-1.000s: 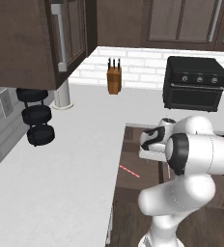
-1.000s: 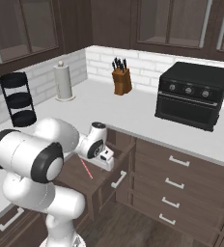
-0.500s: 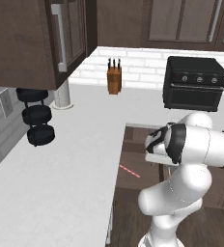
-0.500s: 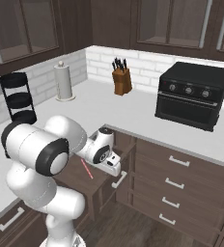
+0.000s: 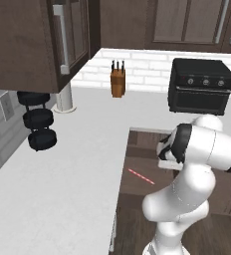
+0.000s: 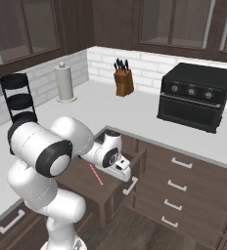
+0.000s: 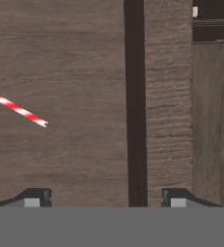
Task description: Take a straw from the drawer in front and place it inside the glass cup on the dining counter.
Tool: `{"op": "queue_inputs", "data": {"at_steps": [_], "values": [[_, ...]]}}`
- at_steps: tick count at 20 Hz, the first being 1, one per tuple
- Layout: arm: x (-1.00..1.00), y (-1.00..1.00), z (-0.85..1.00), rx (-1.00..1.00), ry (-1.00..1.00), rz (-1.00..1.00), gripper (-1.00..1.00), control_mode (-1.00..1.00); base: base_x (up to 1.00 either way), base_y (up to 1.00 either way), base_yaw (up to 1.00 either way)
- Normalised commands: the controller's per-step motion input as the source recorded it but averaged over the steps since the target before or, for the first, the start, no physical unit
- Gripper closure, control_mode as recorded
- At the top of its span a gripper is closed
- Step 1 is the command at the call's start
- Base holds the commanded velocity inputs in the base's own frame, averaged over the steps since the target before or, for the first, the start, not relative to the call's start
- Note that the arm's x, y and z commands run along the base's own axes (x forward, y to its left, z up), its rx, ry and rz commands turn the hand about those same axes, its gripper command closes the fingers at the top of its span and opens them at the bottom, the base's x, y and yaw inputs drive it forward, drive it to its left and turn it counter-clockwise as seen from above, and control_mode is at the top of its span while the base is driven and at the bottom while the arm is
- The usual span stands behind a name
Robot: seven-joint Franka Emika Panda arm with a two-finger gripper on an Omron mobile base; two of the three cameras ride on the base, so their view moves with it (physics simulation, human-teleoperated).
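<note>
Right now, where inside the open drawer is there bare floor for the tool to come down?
The drawer floor lies bare on both sides of the straw. The tool, jaws open, hangs over the front wall, beside the straw's end; that edge is tight.

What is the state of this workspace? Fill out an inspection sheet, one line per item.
Surface: white worktop runs along the brick wall.
Job's things: drawer is pulled open; the straw lies flat on its brown floor, untouched. Its end shows at the left of the hand view.
Clutter: knife block, black oven, paper towel roll and black tiered stand on the worktop.
Grippers: tool is open and empty, above the drawer's front edge, to one side of the straw.
Cables: nothing seen.
Surroundings: dark upper cabinets; closed drawers below the oven.
</note>
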Motion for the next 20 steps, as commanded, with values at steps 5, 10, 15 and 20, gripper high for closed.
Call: {"op": "queue_inputs", "data": {"at_steps": [5,10,15,20], "values": [[0.0,-1.0,-0.26,-0.11,-0.02,-0.01,-1.0,-1.0,0.0,0.0,0.0],[-0.18,-0.69,0.1,-0.03,-0.13,0.0,-1.0,-1.0,0.0,0.0,0.0],[-0.54,0.86,0.76,0.0,-0.23,0.07,-1.0,-1.0,0.0,0.0,0.0],[-0.09,1.0,0.57,0.0,-0.08,0.11,-1.0,-1.0,0.0,0.0,0.0]]}}
